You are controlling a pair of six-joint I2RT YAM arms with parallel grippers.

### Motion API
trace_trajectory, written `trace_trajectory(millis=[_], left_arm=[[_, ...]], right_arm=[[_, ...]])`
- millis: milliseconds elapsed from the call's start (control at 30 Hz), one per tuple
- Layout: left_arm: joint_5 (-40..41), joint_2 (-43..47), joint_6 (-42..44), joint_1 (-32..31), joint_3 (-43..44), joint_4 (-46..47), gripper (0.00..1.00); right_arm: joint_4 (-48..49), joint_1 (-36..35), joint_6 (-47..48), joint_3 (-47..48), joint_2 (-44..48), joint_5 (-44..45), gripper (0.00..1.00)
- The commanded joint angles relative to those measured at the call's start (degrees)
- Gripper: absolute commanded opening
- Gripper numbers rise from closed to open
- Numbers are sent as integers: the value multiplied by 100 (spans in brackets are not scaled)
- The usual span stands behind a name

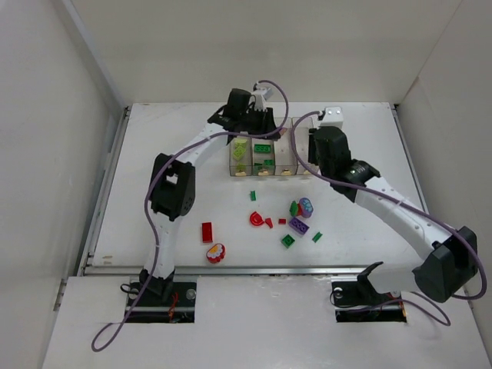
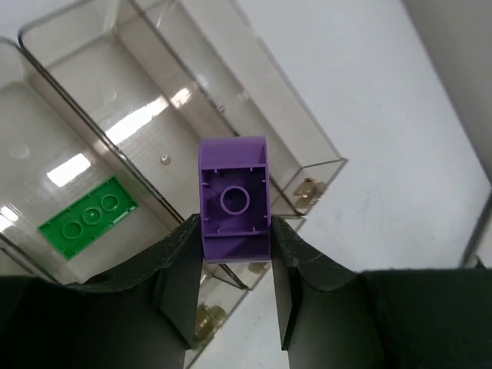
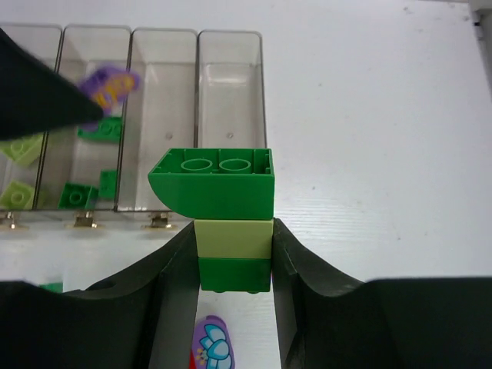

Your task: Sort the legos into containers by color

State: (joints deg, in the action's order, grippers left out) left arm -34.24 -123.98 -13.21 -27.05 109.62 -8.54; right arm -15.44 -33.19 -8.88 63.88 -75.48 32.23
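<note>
Four clear bins [image 1: 296,157] stand in a row at mid-table. The leftmost holds yellow-green bricks [image 1: 241,147], the one beside it green bricks [image 1: 263,148]; the two on the right look empty [image 3: 231,108]. My left gripper [image 2: 234,231] is shut on a purple brick [image 2: 234,200] and holds it above the middle of the bins. My right gripper [image 3: 234,246] is shut on a stack of green and pale yellow-green bricks [image 3: 215,188], above the right end of the bins. Loose legos lie nearer: a red brick [image 1: 207,231], a purple brick [image 1: 299,226], green pieces [image 1: 287,241].
A purple flower piece [image 3: 215,346] lies on the table in front of the bins. A red-and-yellow round piece [image 1: 215,252] and a red half-round [image 1: 257,219] lie near the front. White walls enclose the table on three sides.
</note>
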Motion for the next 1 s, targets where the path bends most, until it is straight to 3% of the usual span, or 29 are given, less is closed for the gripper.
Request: trace_trajectory(millis=[0,100,200,267,400,433,567,700,800,900,967], left_arm=[[505,-99,-278,-81,173,457,2],[585,-240,-278,-81,103,686,7],[515,-407,-165,-134,155,766,22],[453,-460,-85,-186,208,766,25],[339,-512,-23,-240,209,827,44],[339,-513,-23,-240,209,827,54],[339,-635,-93,-240,209,774,72],[102,-487,-164,-240,322,713,73],[-109,-311,264,-240,673,494,70],[-582,-110,993,-240,1201,-182,57],[-1136,93,2020,-117,1089,-629,48]], right_arm=[[-310,41,-105,266,191,205,0],[-231,41,-157,134,367,257,0],[-231,41,-157,20,429,258,0],[-284,41,-157,20,481,327,0],[-337,41,-280,-33,613,328,0],[-337,41,-280,-85,675,328,0],[-389,-82,-333,-86,789,503,0],[-389,-205,-35,-33,851,452,0],[-389,-364,281,28,929,-75,0],[-197,-364,352,-41,1306,-892,0],[-12,-364,414,-173,1570,-1391,0]])
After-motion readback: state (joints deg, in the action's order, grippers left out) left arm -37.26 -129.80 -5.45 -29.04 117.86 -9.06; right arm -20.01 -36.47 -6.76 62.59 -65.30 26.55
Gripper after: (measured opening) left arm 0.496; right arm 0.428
